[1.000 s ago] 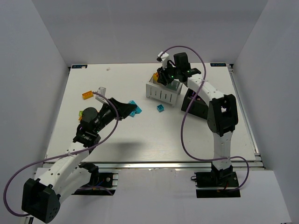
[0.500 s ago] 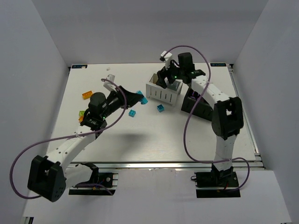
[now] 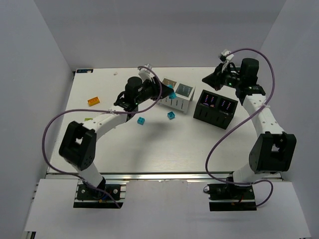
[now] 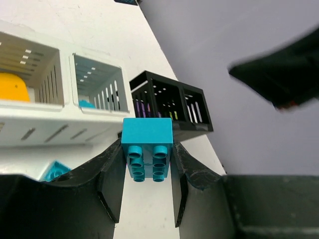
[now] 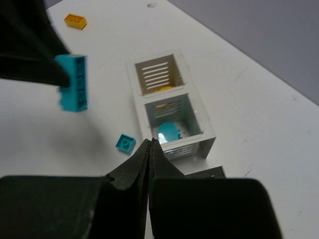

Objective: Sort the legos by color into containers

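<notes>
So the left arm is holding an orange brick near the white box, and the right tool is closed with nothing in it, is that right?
Not quite: the brick is cyan, not orange. The left wrist view shows the left tool clamped on the cyan brick near the white box. The right tool is closed with nothing in it.

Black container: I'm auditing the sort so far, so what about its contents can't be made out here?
Top external: the black container is small and dark inside; only coloured glints show, no count.
Left wrist: slotted walls leave purple and lime slivers; the held cyan brick covers the near base.
Right wrist: the shut right tool hides all but one corner.
</notes>
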You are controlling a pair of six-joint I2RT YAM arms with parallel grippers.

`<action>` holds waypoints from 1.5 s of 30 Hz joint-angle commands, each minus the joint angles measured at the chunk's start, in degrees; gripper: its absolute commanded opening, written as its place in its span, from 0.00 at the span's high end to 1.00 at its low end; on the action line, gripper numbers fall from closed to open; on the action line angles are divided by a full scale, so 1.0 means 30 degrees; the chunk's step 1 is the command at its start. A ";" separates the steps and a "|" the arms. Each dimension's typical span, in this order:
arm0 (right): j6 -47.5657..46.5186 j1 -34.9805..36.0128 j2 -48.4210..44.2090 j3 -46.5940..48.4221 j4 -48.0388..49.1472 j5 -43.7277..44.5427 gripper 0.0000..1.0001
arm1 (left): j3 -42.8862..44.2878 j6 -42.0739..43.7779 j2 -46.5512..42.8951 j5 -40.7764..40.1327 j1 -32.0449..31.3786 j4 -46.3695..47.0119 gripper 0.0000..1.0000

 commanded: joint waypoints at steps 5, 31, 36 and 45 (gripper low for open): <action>-0.0514 -0.0088 -0.3175 -0.3408 -0.0017 -0.0996 1.00 | 0.3757 0.0612 0.3864 -0.1301 -0.0855 0.2003 1.00; -0.0981 -0.1084 -0.5845 -0.7044 -0.0719 -0.2256 0.52 | 1.0880 0.1843 0.9758 -0.5257 -0.1940 -0.1743 0.39; -0.1478 -0.1084 -0.5933 -0.6986 -0.1595 -0.2256 0.44 | 1.1261 0.1989 0.9407 -0.5433 -0.1969 -0.2477 0.14; -0.4610 -0.0793 -0.6051 -0.6518 -0.4173 -0.2814 0.36 | 1.0065 0.3421 0.5400 -0.7358 -0.1999 -0.3501 0.02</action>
